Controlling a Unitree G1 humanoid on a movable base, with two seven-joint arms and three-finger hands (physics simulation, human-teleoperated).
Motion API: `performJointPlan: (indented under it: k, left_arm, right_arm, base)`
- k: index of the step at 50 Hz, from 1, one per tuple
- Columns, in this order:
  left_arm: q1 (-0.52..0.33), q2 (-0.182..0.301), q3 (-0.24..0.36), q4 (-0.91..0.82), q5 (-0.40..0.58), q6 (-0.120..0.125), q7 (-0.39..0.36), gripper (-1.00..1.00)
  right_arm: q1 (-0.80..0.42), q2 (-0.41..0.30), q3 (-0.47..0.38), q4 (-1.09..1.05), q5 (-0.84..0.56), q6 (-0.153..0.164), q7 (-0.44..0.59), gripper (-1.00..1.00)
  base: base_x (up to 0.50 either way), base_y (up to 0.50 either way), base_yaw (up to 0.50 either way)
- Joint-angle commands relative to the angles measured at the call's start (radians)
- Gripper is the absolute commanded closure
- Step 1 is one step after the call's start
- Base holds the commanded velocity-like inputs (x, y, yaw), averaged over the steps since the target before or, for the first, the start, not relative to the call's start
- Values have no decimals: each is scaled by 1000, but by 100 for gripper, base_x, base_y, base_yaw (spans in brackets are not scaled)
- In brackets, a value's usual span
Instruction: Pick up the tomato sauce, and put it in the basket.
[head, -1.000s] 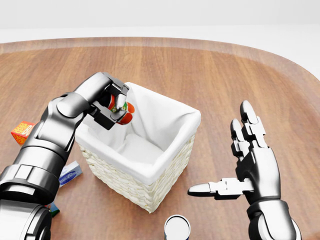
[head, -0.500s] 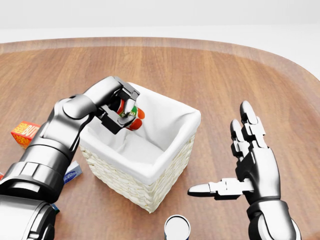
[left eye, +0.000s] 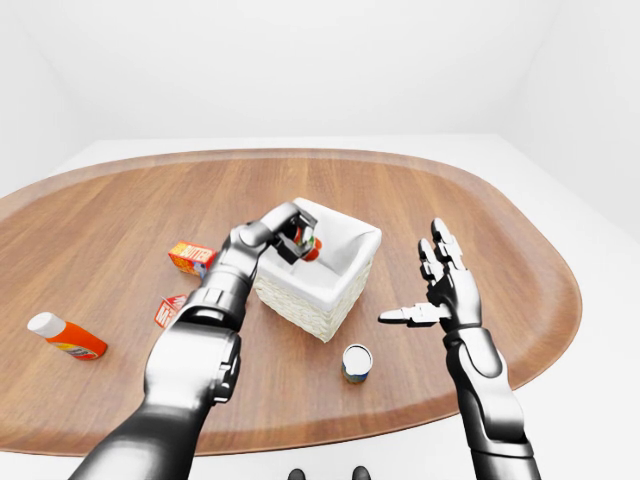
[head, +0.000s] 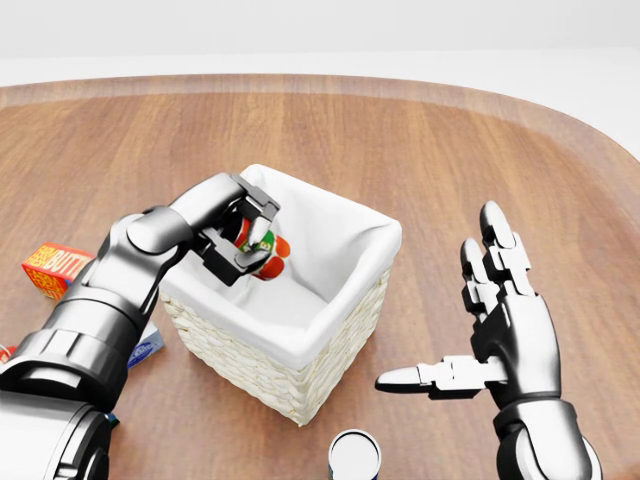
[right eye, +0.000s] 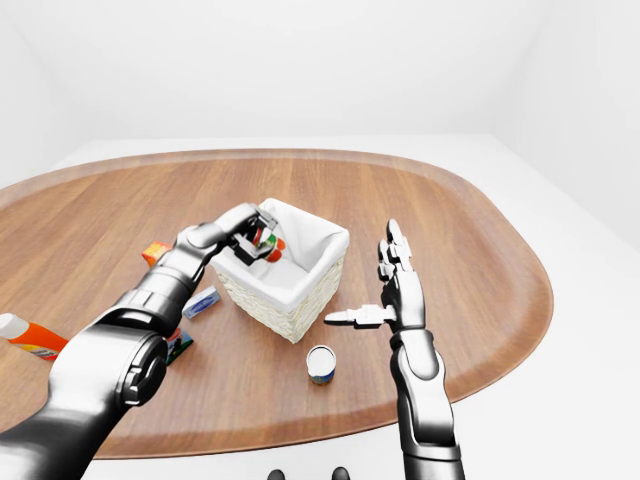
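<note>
Left hand (head: 235, 235) grips the tomato sauce (head: 263, 247) inside the basket (head: 330, 330); right hand (head: 500, 330) hovers beside it, fingers (head: 412, 378) spread wide.

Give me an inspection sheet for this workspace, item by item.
Surface: oval wooden table, no damage seen.
Job's things: tomato sauce held over the open basket, not yet released; basket white-lined, wicker, upright.
Clutter: orange box left of the basket; red-and-white box by the left arm; blue packet; orange bottle lying at the table's left; can below the basket in the left-eye view.
Grippers: left hand closed round the sauce; right hand open, empty, right of the basket.
Cables: nothing seen.
Surroundings: plain white floor and walls, nothing else seen.
</note>
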Motion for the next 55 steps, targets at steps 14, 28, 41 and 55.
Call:
performJointPlan:
  k: [14,28,41,55]
  left_arm:
    - [-7,6,13,17,35,-2,50,-100]
    - [-29,8,20,-19,8,3,59,-100]
    - [-43,9,13,-140,-26,49,39,-100]
    - [34,1,9,-419,-37,154,-8,-100]
  right_arm:
    - [0,1,0,3,0,0,1,-100]
    - [7,2,4,6,-5,0,3,-100]
    - [9,2,4,2,-6,0,5,-100]
    - [9,3,6,8,-8,0,3,-100]
  base:
    - [0,0,0]
    - [0,0,0]
    - [0,0,0]
    - [0,0,0]
